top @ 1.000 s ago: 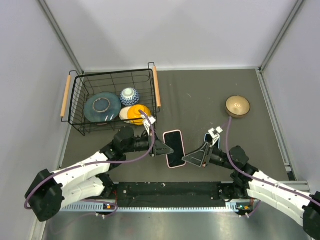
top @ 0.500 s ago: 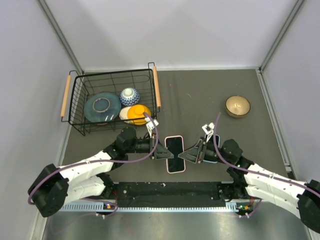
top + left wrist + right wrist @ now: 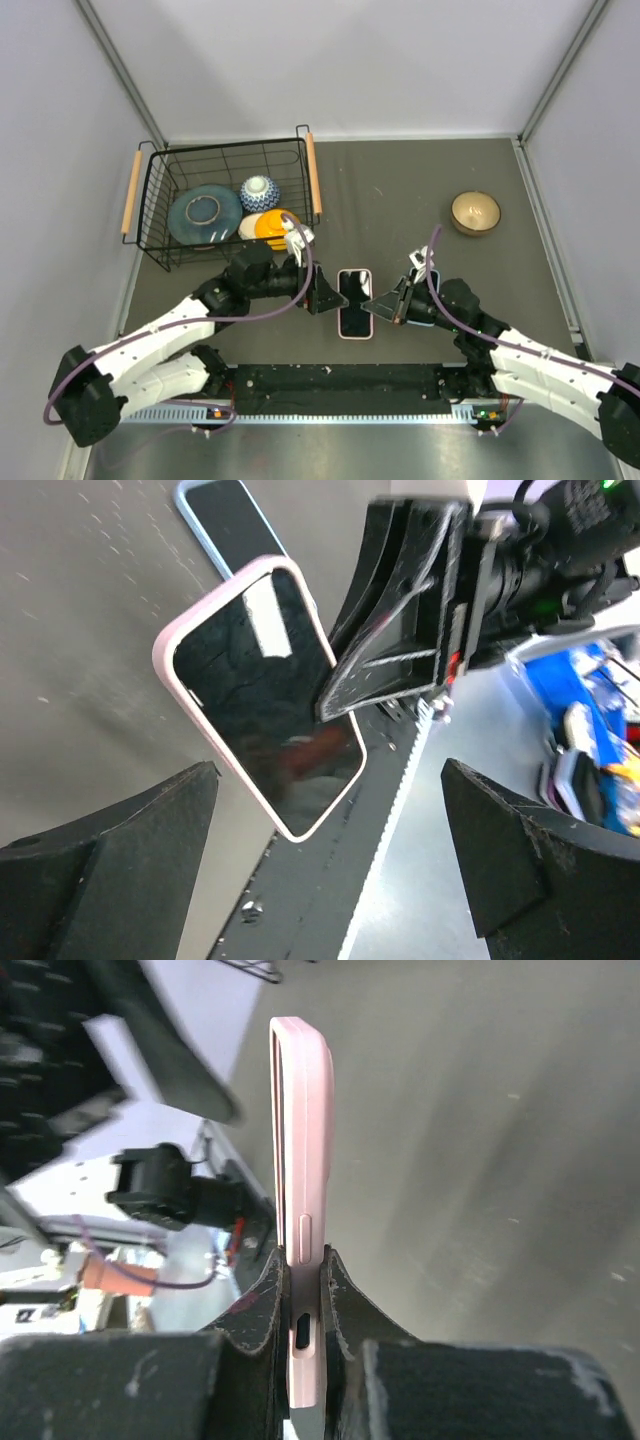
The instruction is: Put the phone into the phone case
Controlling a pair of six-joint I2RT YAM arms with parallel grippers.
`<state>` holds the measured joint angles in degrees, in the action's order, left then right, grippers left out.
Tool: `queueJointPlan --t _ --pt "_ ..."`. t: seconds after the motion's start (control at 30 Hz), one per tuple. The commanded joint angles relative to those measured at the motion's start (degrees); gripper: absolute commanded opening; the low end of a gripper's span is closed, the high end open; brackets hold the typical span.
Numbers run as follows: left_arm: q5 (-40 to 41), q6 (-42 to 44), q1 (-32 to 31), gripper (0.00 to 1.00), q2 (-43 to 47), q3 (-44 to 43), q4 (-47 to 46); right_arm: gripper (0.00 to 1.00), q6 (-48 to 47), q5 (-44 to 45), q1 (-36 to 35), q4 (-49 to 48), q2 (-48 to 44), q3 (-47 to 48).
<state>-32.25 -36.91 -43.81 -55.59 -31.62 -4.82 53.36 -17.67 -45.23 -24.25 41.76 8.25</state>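
Since a glossy black screen is seen framed all round by a pink rim, the phone (image 3: pixel 262 695) is judged to be seated already in the phone case (image 3: pixel 300 1110). The step in hand is taken to be the finishing of the fit. The cased phone is pinched by the right gripper (image 3: pixel 302 1260) on the long edge nearer the right arm, the jaws closed narrowly on the case. On the opposite side the left gripper (image 3: pixel 330 780) is held with jaws wide apart, nothing between them. Whether the case rests on the table (image 3: pixel 400 190) or is raised just off it cannot be told. For the next move, the corners would need checking and pressing home; then the phone should be laid flat and let go. Just beside the right gripper a blue-rimmed slab (image 3: pixel 225 520) lies flat. Farther back, a wire basket (image 3: pixel 228 146) and a brass bowl (image 3: pixel 475 211) are left aside.
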Motion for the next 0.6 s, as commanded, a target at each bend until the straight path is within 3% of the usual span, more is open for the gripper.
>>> queueJointPlan --t 0.0,0.23,0.43,0.57 --pt "13.24 10.61 0.04 0.99 5.14 -6.79 14.47 0.0 -2.03 8.17 0.23 8.77 -0.1 3.43" --pt "24.59 13.79 0.13 0.99 13.92 -7.41 19.58 0.0 0.68 7.13 4.01 7.13 13.42 6.16" --pt "28.64 15.46 0.13 0.99 19.29 -5.39 21.51 0.0 4.03 7.12 5.15 2.19 22.92 6.34" --pt "29.88 16.25 0.13 0.99 19.91 -4.86 22.39 0.08 4.21 10.19 5.59 4.99 24.69 6.69"
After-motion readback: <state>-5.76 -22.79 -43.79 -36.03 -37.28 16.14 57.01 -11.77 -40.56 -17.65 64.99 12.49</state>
